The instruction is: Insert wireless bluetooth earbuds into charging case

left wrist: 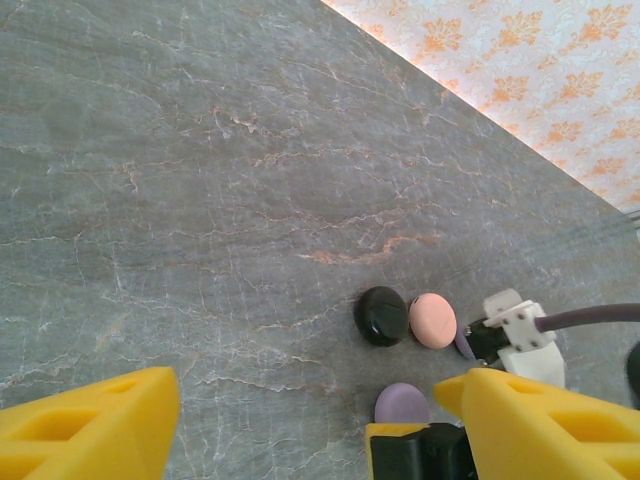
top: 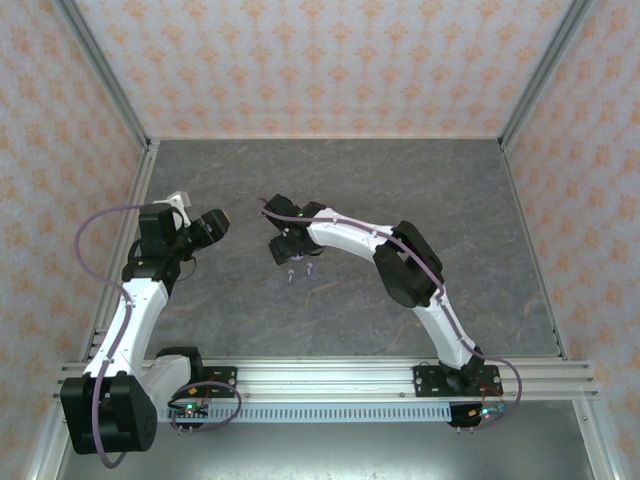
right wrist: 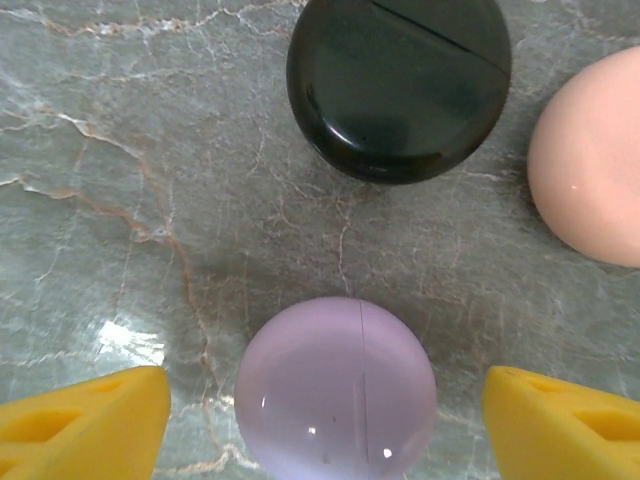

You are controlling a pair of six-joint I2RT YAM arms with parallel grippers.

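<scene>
You're hovering the right pincer point(right wrist: 326, 380) open, straddling the lilac case point(right wrist: 335, 410) without touching it. Black case point(right wrist: 398, 85) is sitting at 12 o'clock, pink case point(right wrist: 590, 160) at 2. Left pincer point(left wrist: 305, 400) is hanging open. Lilac earbuds point(top: 309, 267) are lying on the counter point(top: 400, 180), 6 o'clock of the right pincer.

This is a robot test cell in a lab. Bare aluminium posts point(top: 108, 75) frame flat panels of orange-flowered wallpaper point(top: 330, 60), which stand on three sides, beyond the jaws and out to either side of them. Under the jaws lies a grey marble-look surface point(top: 330, 190). Behind the jaws, two white arms point(top: 345, 235) are bolted to a slotted aluminium rail point(top: 330, 378), with purple cables point(top: 82, 240) looping loose.
</scene>
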